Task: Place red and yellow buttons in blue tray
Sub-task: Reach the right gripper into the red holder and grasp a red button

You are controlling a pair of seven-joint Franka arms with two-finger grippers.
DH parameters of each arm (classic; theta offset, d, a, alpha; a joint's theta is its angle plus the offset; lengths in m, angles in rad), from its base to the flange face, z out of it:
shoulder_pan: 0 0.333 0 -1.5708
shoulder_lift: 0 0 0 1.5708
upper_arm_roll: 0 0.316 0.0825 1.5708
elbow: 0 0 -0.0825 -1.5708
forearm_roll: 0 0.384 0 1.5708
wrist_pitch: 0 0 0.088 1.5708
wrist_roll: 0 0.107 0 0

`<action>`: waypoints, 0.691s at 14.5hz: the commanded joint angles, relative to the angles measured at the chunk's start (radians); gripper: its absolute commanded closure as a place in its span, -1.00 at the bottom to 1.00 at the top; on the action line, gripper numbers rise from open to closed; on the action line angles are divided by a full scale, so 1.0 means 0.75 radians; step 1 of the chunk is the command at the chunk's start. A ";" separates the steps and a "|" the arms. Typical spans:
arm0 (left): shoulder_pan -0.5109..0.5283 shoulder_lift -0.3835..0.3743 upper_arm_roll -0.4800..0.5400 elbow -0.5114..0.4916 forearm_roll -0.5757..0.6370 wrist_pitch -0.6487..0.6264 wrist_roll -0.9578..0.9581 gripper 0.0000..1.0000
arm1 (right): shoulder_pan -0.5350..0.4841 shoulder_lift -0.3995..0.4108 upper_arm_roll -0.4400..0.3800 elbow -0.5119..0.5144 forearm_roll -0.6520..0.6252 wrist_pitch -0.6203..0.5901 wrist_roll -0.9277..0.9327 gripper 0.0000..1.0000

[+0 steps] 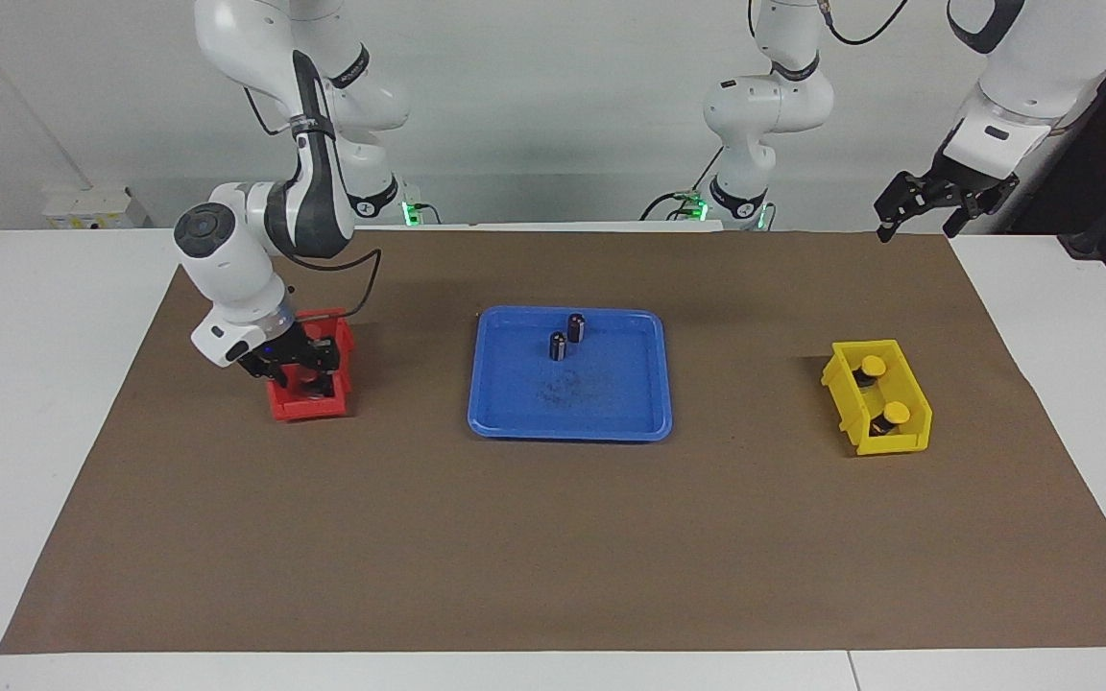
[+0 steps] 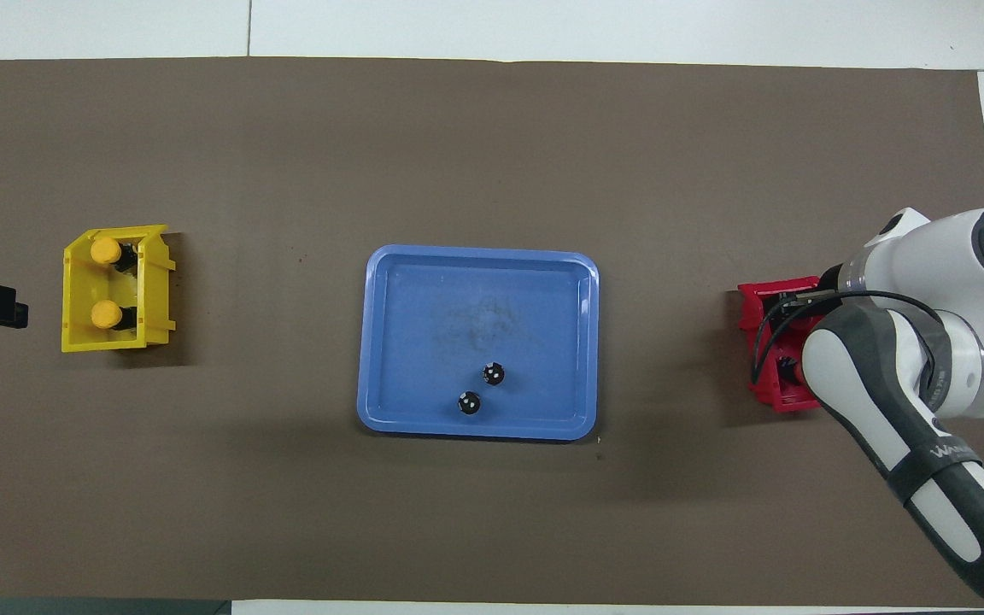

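the right tool [image 1: 308, 374] is lowered into the red bin [image 1: 311, 405], which sits on the brown mat [image 1: 553, 537] toward the right arm's end of the worktop. its fingers are down among the bin's contents; i cannot tell how far they are parted or whether they hold anything. in the overhead view the right arm covers most of the red bin [image 2: 770, 350], and the red buttons are hidden.

the left tool [image 1: 927, 206] hangs in the air over the middle of the mat's edge at the left arm's end, waiting, fingers spread and holding nothing.

the two yellow buttons [image 1: 871, 366] lie in the yellow bin [image 1: 884, 437], one at 12 o'clock of the other in the overhead view [image 2: 104, 251].

the blue tray [image 1: 611, 422] sits mid-mat between the bins. it holds two dark cylinders [image 1: 559, 346], upright, just beside each other, in the part nearer the robots.
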 commanded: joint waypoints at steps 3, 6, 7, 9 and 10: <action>0.007 -0.039 0.000 -0.043 -0.007 0.032 -0.011 -1.00 | -0.017 -0.050 0.013 -0.066 0.016 0.020 -0.025 -0.31; 0.009 -0.039 0.002 -0.043 -0.007 0.036 -0.007 -1.00 | -0.013 -0.052 0.013 -0.066 0.016 0.018 -0.025 0.12; 0.009 -0.039 0.006 -0.043 -0.007 0.038 -0.007 -1.00 | -0.011 -0.050 0.011 -0.050 0.016 0.006 -0.027 0.23; 0.023 -0.039 0.008 -0.043 -0.007 0.038 -0.005 -1.00 | -0.003 -0.020 0.013 0.098 0.012 -0.171 -0.023 0.26; 0.023 -0.037 0.006 -0.041 -0.007 0.040 0.003 -1.00 | -0.001 0.007 0.013 0.207 0.008 -0.283 -0.023 0.26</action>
